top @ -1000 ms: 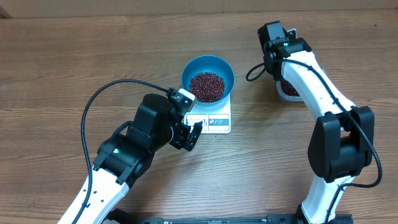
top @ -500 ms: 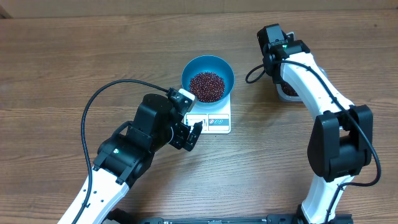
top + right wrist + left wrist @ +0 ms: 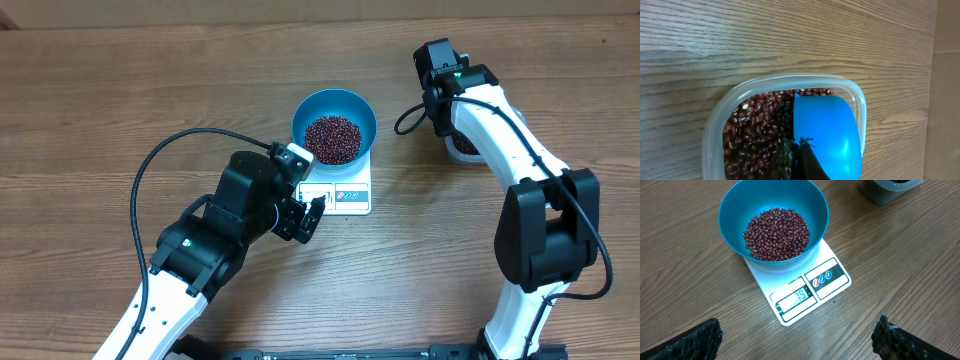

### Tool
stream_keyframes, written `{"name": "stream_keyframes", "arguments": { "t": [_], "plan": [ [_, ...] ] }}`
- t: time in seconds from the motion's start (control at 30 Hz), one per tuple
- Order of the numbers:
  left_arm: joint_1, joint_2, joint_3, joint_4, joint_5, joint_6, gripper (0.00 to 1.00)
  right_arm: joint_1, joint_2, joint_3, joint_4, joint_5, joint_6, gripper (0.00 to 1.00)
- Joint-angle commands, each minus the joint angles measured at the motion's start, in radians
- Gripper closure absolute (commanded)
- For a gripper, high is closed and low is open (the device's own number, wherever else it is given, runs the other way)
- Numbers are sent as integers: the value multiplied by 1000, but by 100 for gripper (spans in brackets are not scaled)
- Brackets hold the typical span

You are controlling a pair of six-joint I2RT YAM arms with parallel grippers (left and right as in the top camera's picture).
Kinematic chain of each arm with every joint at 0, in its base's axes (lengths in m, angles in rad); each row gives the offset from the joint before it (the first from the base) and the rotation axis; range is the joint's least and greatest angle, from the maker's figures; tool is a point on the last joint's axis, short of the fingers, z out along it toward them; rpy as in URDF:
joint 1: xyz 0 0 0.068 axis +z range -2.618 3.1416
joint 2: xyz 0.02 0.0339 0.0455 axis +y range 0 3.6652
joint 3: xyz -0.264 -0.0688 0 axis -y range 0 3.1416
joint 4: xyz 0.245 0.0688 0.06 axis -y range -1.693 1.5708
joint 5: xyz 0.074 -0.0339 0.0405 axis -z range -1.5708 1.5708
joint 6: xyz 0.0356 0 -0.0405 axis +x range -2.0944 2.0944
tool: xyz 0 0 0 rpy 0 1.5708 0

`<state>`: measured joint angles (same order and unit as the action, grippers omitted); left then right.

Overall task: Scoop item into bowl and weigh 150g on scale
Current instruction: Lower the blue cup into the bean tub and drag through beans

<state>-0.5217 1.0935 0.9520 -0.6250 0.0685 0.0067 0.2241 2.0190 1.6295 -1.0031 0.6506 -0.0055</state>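
The blue bowl (image 3: 335, 108) stands on the white scale (image 3: 345, 197), and a pile of red-brown beans (image 3: 332, 138) lies in it. In the left wrist view the bowl (image 3: 735, 210), its beans (image 3: 776, 232) and the scale (image 3: 832, 275) lie ahead, and the display reads 79. My left gripper (image 3: 797, 340) hovers open just in front of the scale, holding nothing. My right gripper (image 3: 799, 150) is shut on a small blue scoop (image 3: 827, 127). The scoop sits inside a clear tub (image 3: 715, 120) of beans (image 3: 755, 132). No beans show on the scoop's blue surface.
The clear tub (image 3: 466, 152) stands to the right of the scale, mostly hidden under my right arm in the overhead view. A black cable (image 3: 160, 165) loops over the table left of my left arm. Bare wooden tabletop surrounds the scale.
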Motion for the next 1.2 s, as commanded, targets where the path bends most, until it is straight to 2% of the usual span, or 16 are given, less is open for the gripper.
{"name": "stream_keyframes", "arguments": {
  "t": [0.0, 0.37, 1.17],
  "plan": [
    [6, -2, 19, 0, 10, 13, 0, -2, 5, -7, 2, -25, 1, 96],
    [6, -2, 19, 0, 11, 13, 0, -2, 5, -7, 14, -156, 1, 96],
    [6, -2, 19, 0, 11, 13, 1, -46, -7, -4, 48, -291, 32, 96]
  ]
}}
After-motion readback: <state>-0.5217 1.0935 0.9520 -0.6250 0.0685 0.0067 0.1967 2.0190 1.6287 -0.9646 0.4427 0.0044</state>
